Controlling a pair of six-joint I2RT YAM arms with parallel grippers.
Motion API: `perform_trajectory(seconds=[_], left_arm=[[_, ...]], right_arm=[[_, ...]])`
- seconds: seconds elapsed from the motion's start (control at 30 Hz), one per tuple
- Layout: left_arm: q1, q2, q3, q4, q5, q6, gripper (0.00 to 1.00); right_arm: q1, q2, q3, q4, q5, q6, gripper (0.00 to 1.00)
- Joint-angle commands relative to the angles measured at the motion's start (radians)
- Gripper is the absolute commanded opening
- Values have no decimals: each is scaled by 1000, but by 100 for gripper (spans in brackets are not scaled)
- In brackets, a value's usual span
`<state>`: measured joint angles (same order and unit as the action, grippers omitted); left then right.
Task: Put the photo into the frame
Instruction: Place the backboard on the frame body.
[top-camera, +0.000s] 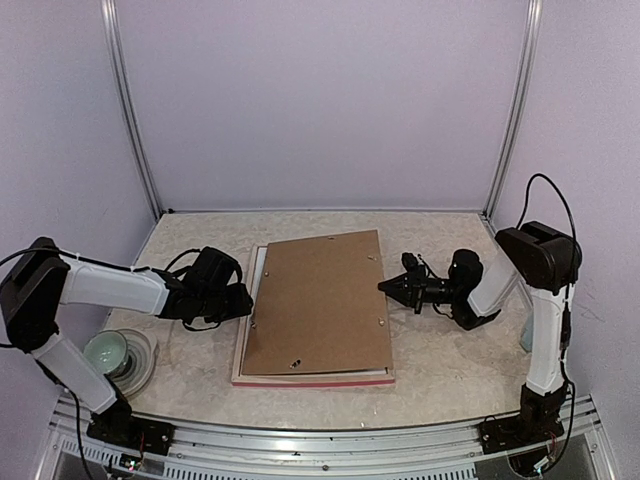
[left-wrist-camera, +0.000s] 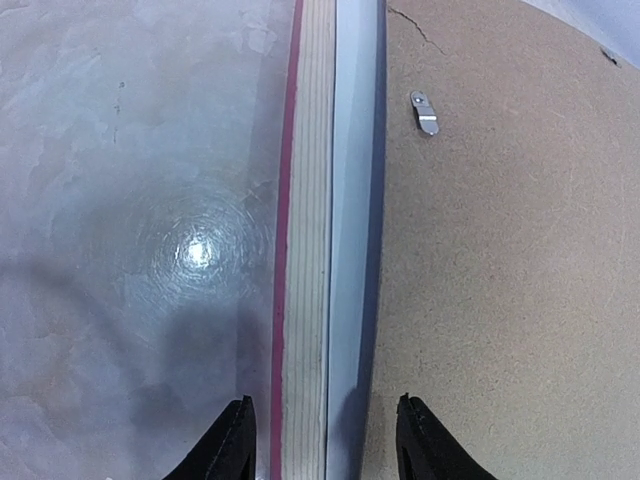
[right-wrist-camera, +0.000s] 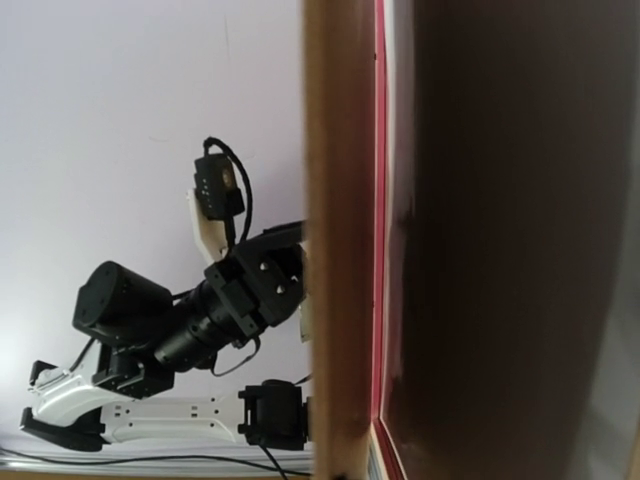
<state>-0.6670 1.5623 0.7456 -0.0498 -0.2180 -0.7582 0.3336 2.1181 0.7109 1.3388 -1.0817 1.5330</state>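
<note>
Ok, frame (top-camera: 310, 380) lies face down on the tabletop (top-camera: 440, 360) with the brown backing board (top-camera: 320, 300) on top. Left fingers (left-wrist-camera: 232, 450) are apart, straddling the frame's left rail without pinching it. Right fingers (top-camera: 400, 287) are closed at the frame's right side; can't tell if they hold anything. Photo (right-wrist-camera: 500, 240) is probably under the board. It's likely thin, floppy and easy to crease, so take it by an edge and keep it flat. Frame looks stiff and light: grip the rail.

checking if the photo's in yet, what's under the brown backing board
The backing board is raised at its right side over the frame, whose pink-red edge shows along the near side, with a pale strip showing at the board's left edge. Whatever lies beneath the board, photo included, is covered only from above.
</note>
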Motion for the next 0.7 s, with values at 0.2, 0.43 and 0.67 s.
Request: perform_trajectory(seconds=[0.2, 0.43, 0.67], left_arm=[[24, -32, -40, 40, -1, -10, 48], [27, -34, -48, 42, -1, -12, 48], [32, -32, -64, 42, 7, -15, 48]], right_arm=[[2, 13, 69, -27, -19, -69, 0], [2, 17, 112, -130, -36, -125, 0], [3, 27, 132, -165, -50, -141, 0]])
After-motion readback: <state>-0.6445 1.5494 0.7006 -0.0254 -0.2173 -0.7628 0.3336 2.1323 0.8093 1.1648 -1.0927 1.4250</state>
